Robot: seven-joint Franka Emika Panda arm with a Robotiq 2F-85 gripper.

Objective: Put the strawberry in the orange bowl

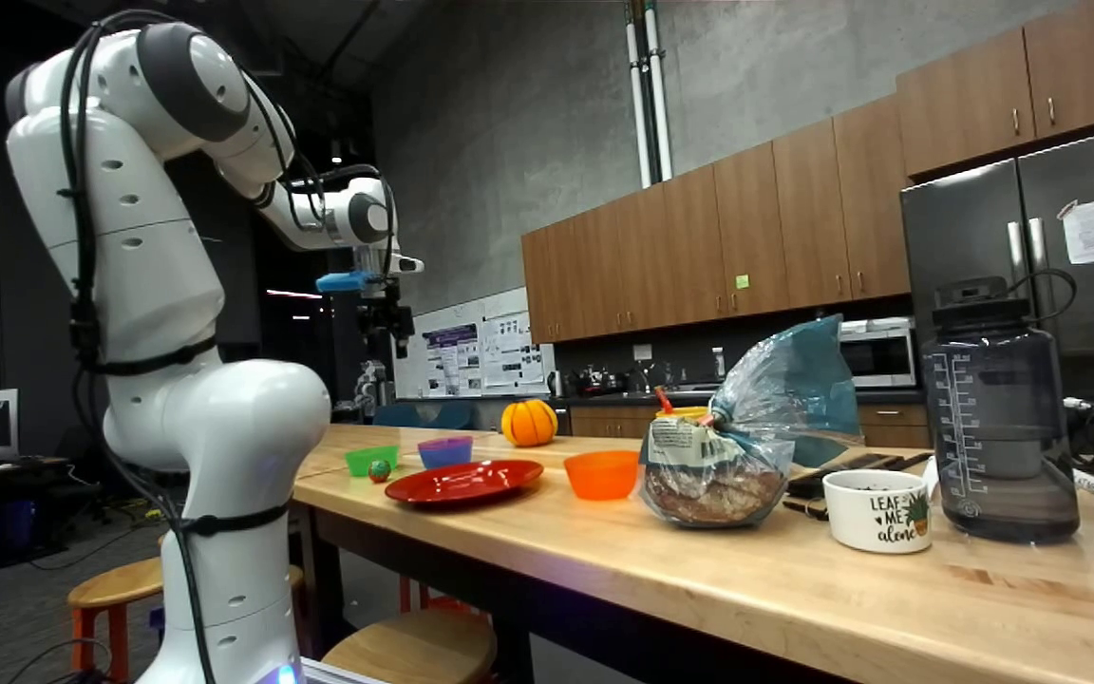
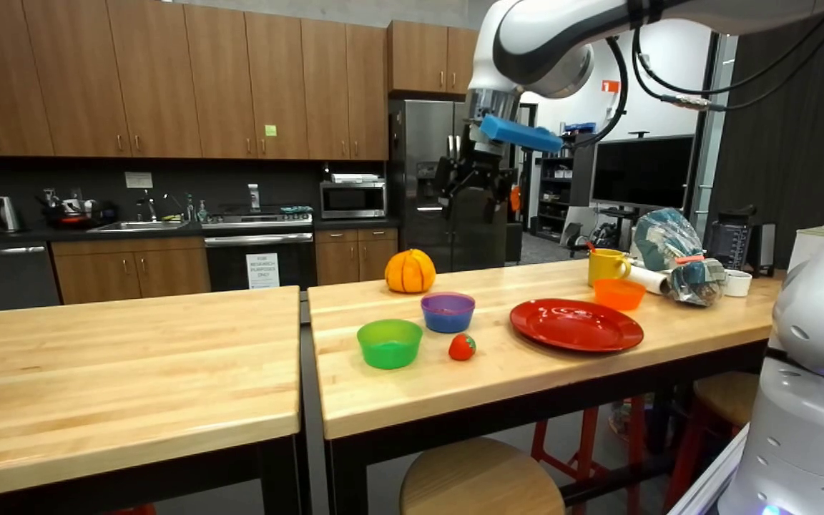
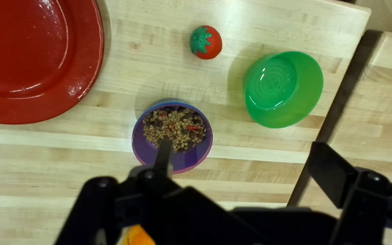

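Note:
The red strawberry with a green leafy top lies on the wooden table. It shows in both exterior views point(image 1: 379, 471) point(image 2: 462, 347) and at the top of the wrist view point(image 3: 206, 42). The small orange bowl stands beyond the red plate, near the bagged bread, in both exterior views point(image 1: 601, 475) point(image 2: 619, 294). It is out of the wrist view. My gripper point(image 3: 242, 160) is open with its fingers wide apart and nothing between them. It hangs well above the table in both exterior views point(image 1: 387, 332) point(image 2: 468, 204).
A green bowl point(image 3: 284, 90) stands beside the strawberry. A purple-blue bowl point(image 3: 179, 163) holds grains. A red plate point(image 2: 576, 325) lies between strawberry and orange bowl. A pumpkin-like orange fruit point(image 2: 410, 271), yellow mug point(image 2: 606, 266), bagged bread point(image 1: 718, 475), white cup point(image 1: 877, 513) and bottle point(image 1: 998, 437) stand around.

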